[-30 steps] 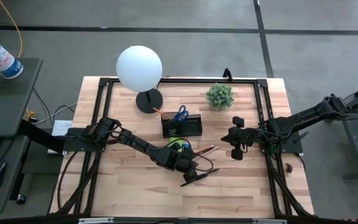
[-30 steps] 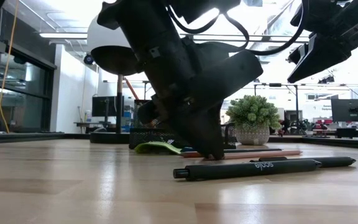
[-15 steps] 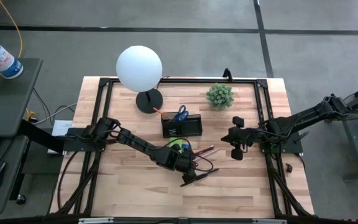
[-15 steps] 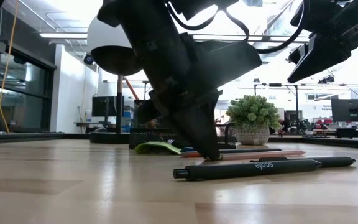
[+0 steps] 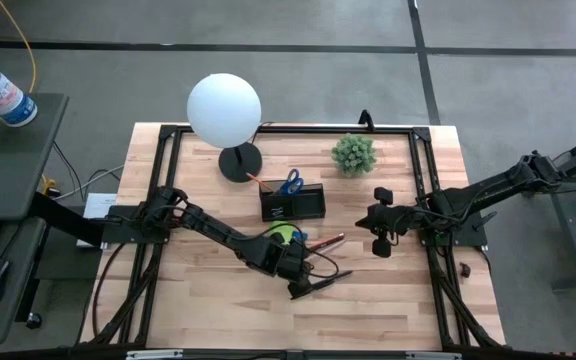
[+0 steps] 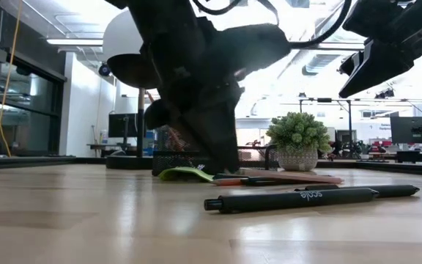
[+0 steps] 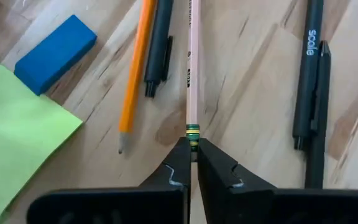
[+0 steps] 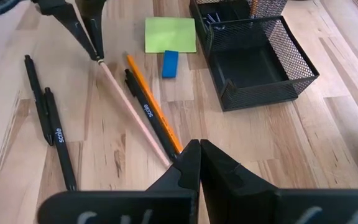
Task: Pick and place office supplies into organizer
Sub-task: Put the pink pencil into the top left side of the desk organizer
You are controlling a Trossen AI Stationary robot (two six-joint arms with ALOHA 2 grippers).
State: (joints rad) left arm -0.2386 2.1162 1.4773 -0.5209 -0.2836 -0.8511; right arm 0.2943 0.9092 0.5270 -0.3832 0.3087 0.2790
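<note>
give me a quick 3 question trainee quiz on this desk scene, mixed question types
1. True or false: the left gripper is shut on the pale wooden pencil.
2. Multiple choice: what lies right beside the lime-green sticky-note pad? A) a small blue block B) a red stapler C) a silver ruler
3. Short answer: where is the right gripper compared with the black mesh organizer?

Key
1. True: its fingers pinch the pencil at the end with the green band.
2. A: the small blue block lies by the pad's edge.
3. It is shut, holds nothing, and hangs above the table to the organizer's right in the high view.
</note>
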